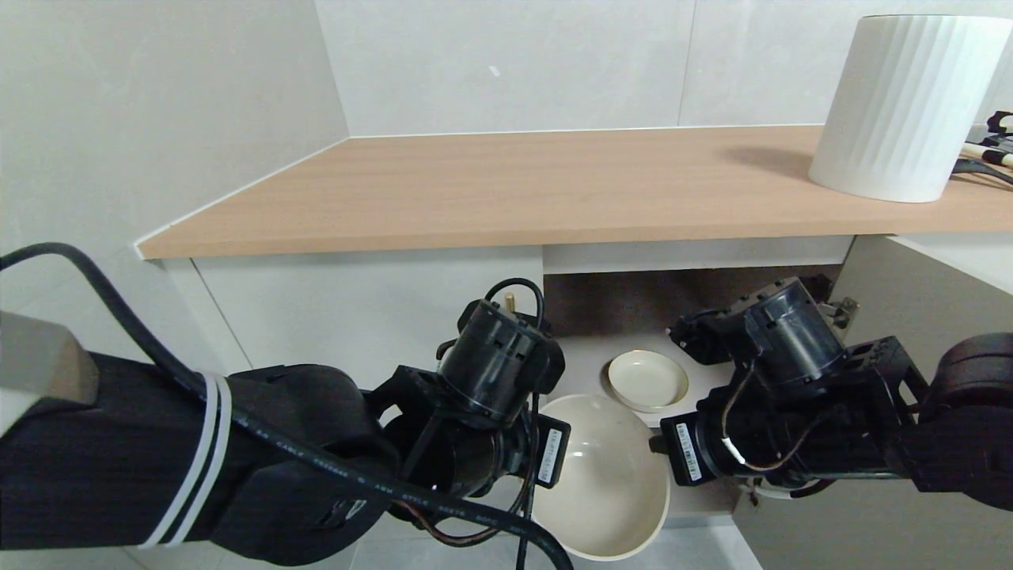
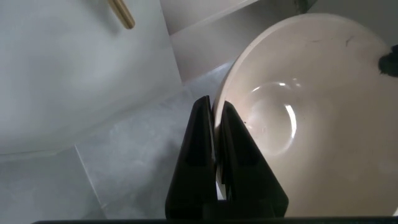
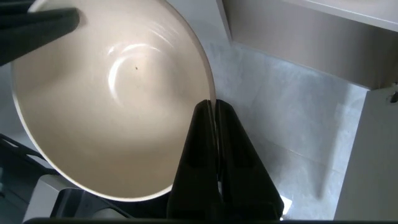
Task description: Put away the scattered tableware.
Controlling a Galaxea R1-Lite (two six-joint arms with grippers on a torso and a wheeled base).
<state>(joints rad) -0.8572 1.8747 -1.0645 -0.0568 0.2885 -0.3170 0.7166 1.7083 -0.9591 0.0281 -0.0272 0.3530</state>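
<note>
Head view, low middle: the left pincer (image 2: 215,112) and right pincer (image 3: 213,109) each pinch the bowl's (image 1: 609,483) rim. A small dish (image 1: 647,380) sits just above, on a shelf (image 1: 582,360).

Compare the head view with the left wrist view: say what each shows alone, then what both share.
Head view only: a small plate on the cupboard shelf, the wooden counter and a white ribbed container standing on it. Left wrist view only: the left gripper shut on the rim of the bowl, seen from close up. Both: that large cream bowl, held tilted.
</note>
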